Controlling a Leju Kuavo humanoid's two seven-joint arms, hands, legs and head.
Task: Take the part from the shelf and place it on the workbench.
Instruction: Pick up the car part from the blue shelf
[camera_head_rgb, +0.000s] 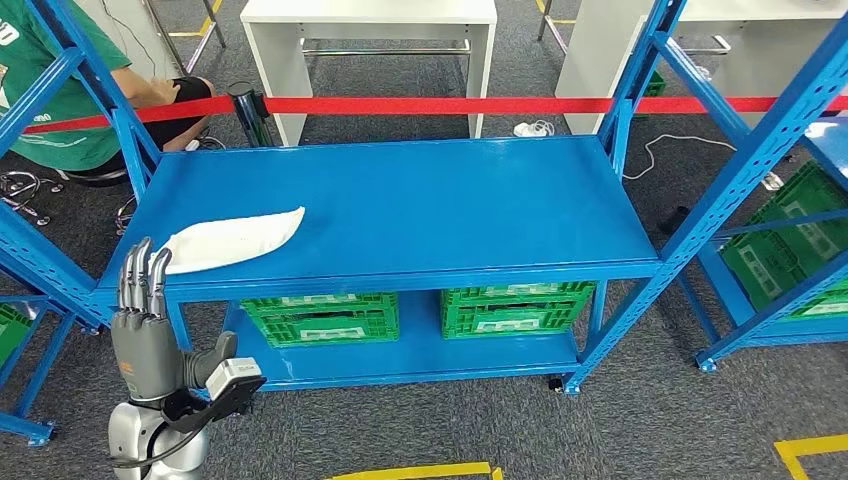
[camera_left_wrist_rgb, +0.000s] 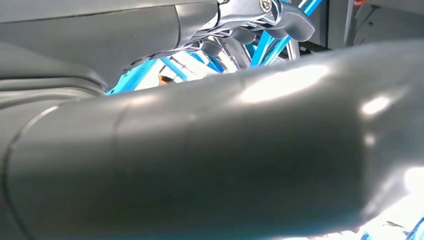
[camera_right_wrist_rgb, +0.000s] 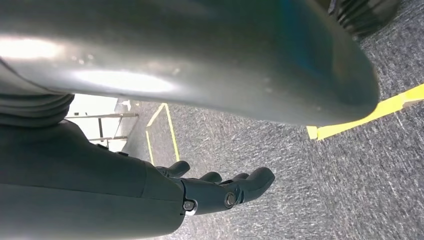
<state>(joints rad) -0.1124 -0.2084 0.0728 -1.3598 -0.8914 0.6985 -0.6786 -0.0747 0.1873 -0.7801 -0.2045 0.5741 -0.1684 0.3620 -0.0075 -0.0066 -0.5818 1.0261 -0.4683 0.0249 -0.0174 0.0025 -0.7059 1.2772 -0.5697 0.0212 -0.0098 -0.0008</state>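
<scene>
One flat white pouch-like part (camera_head_rgb: 232, 240) lies on the top deck of the blue metal shelf (camera_head_rgb: 420, 200), near its front left corner, with nothing else on that deck. The left hand (camera_head_rgb: 145, 330) is raised in front of the shelf's front edge, just below and beside the part but apart from it; its fingers (camera_head_rgb: 140, 275) point up, straight and close side by side, holding nothing. The right hand (camera_right_wrist_rgb: 210, 192) hangs over the grey carpet floor (camera_right_wrist_rgb: 310, 185), its dark fingers (camera_right_wrist_rgb: 252, 181) loosely curved, slightly apart and empty. Two stacks of green plastic crates (camera_head_rgb: 320, 318) sit side by side on the shelf's lower deck. One red barrier tape (camera_head_rgb: 450, 104) runs behind the shelf, and one person in a green shirt (camera_head_rgb: 50, 90) sits at the far left
</scene>
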